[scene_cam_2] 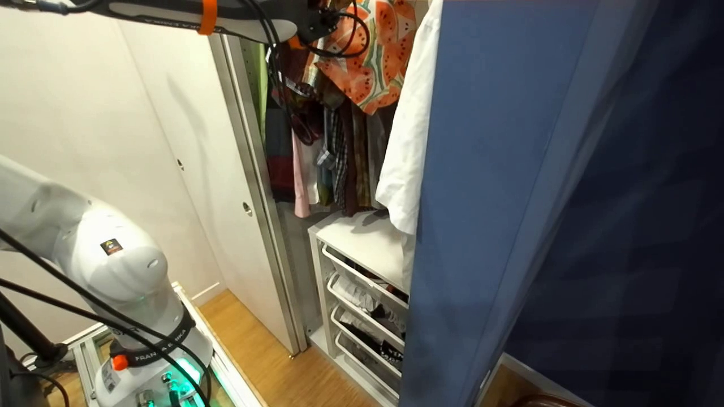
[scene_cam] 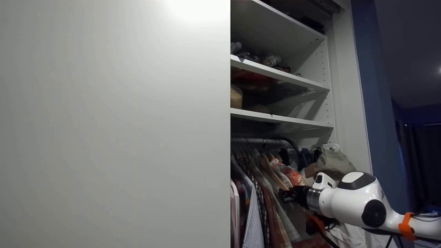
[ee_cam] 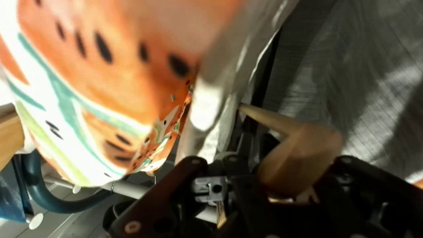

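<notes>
My gripper (ee_cam: 256, 141) is among hanging clothes in a closet, its jaws shut close together. The end of a wooden hanger (ee_cam: 297, 155) lies across them in the wrist view and hides most of the far finger. Whether the jaws pinch the hanger or cloth cannot be seen. In an exterior view the gripper (scene_cam: 286, 195) sits by the lower tip of a wooden hanger (scene_cam: 272, 172). A watermelon-print shirt (ee_cam: 109, 92) hangs beside the jaws, with a grey garment (ee_cam: 357, 82) opposite. That watermelon-print shirt (scene_cam_2: 367, 56) shows below the wrist in an exterior view; the fingers are hidden there.
A white panel (scene_cam: 113, 124) covers much of an exterior view. Above the clothes run white shelves (scene_cam: 286, 119) and a hanging rail (ee_cam: 130, 189), with a curved dark tube (ee_cam: 56, 203) near it. A drawer unit (scene_cam_2: 362, 243), white shirt (scene_cam_2: 410, 130) and blue wall (scene_cam_2: 486, 169) stand nearby.
</notes>
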Motion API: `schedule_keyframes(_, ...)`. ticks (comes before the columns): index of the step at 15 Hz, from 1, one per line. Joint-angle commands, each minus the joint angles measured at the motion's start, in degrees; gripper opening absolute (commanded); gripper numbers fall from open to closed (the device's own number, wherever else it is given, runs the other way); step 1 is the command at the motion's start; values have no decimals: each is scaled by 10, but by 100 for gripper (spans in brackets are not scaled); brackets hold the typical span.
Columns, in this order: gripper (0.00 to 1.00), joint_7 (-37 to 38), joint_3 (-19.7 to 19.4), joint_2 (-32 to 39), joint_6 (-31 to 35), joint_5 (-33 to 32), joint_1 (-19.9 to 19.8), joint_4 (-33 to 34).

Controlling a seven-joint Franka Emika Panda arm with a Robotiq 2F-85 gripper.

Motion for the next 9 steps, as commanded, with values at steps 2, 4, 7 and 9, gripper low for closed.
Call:
schedule_keyframes(2,4,-40,-53,61,115,-13,-10,26)
schedule_keyframes(4,4,-59,-69,88,137,-14,4,42)
schedule_keyframes(7,4,-63,-80,130,128,18,44,118)
schedule_keyframes(9,4,-57,-82,160,128,43,58,174)
